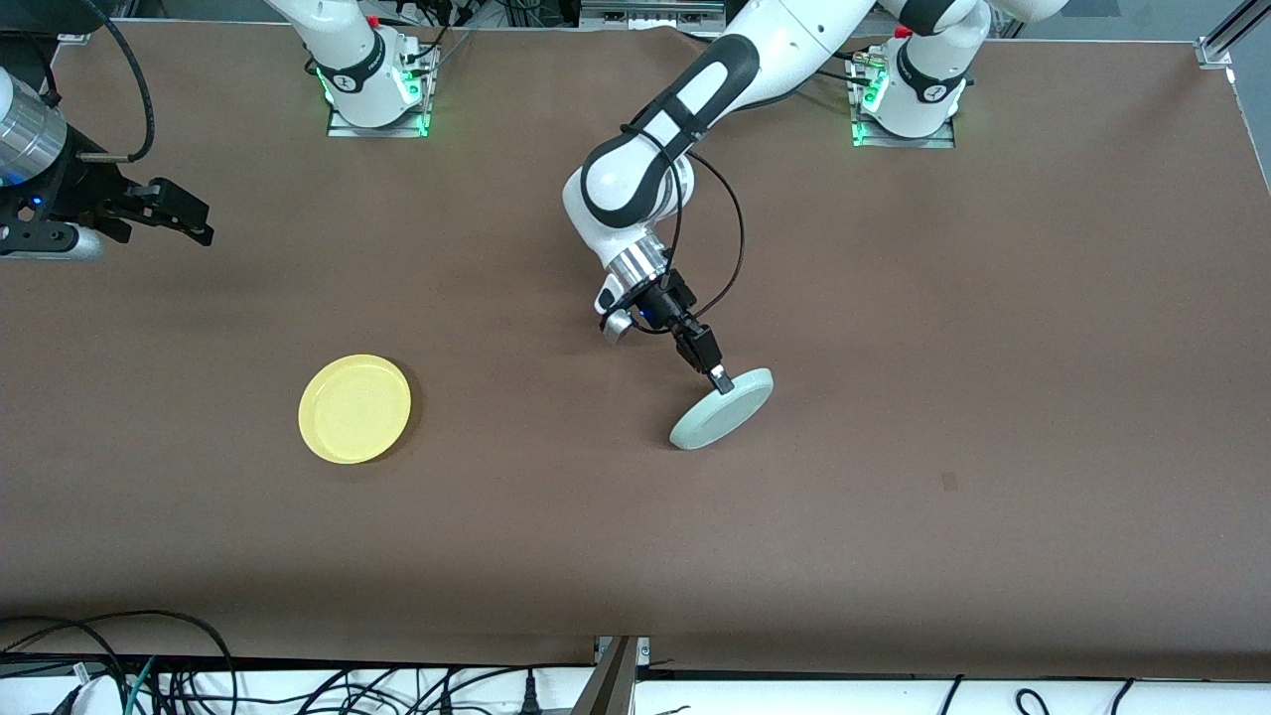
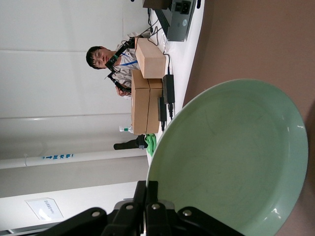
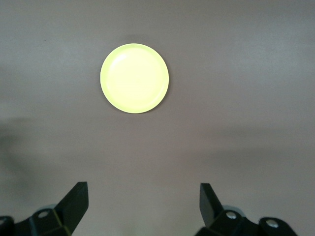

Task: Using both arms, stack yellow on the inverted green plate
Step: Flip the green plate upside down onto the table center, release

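The pale green plate (image 1: pixel 723 409) stands tilted on its edge near the table's middle, its lower rim on the brown cloth. My left gripper (image 1: pixel 720 378) is shut on its upper rim. In the left wrist view the plate's hollow face (image 2: pixel 236 157) takes up the lower right of the frame, with the rim pinched between the fingers (image 2: pixel 158 189). The yellow plate (image 1: pixel 354 408) lies flat and right side up toward the right arm's end; it also shows in the right wrist view (image 3: pixel 134 78). My right gripper (image 1: pixel 204 233) is open and empty, up in the air at that end of the table.
The brown cloth table (image 1: pixel 894 447) has bare room around both plates. Cables (image 1: pixel 149 665) lie along the table's edge nearest the camera. The arm bases (image 1: pixel 377 89) stand along the table's edge farthest from the front camera.
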`<state>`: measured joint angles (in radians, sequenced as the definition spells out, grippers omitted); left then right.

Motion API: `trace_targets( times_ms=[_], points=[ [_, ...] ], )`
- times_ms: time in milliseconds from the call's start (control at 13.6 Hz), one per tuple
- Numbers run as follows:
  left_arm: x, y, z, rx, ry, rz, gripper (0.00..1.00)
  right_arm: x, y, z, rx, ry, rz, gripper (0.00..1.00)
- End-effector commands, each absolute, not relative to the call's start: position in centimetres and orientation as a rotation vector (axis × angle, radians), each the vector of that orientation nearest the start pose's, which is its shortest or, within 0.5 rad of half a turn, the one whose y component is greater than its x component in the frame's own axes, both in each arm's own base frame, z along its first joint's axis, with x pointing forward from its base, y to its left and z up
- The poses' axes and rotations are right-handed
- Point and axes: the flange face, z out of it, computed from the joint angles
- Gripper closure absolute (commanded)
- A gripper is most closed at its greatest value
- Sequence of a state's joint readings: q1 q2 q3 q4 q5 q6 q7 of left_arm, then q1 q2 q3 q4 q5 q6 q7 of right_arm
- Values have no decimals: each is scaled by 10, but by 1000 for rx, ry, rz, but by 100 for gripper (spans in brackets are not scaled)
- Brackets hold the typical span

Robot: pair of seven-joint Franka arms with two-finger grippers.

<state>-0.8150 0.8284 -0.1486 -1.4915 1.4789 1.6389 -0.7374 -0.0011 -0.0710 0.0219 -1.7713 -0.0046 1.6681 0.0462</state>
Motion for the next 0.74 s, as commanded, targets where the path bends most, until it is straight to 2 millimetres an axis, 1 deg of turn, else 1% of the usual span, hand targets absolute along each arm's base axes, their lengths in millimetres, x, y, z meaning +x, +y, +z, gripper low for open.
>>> trace_targets(
  times_ms=[0, 147, 221, 294, 368, 442, 589, 662],
  points=[
    [477, -508, 201, -1658, 773, -694, 100, 536, 11, 579, -3132, 67, 56, 0],
    [469, -509, 189, -1660, 747, -695, 100, 536, 11, 579, -3132, 67, 56, 0],
    [463, -511, 181, -1681, 744, -692, 94, 536, 11, 579, -3132, 67, 56, 0],
    [461, -511, 178, -1699, 736, -684, 81, 536, 11, 579, -3132, 67, 56, 0],
    [458, -512, 177, -1730, 735, -662, 39, 536, 11, 579, -3132, 67, 56, 0],
    [450, -517, 174, -1761, 744, -647, 0, 536, 11, 579, -3132, 67, 56, 0],
    [443, -523, 174, -1829, 745, -615, 0, 536, 11, 579, -3132, 67, 56, 0],
    [432, -531, 172, -1875, 752, -599, 0, 536, 11, 579, -3132, 67, 56, 0]
  ],
)
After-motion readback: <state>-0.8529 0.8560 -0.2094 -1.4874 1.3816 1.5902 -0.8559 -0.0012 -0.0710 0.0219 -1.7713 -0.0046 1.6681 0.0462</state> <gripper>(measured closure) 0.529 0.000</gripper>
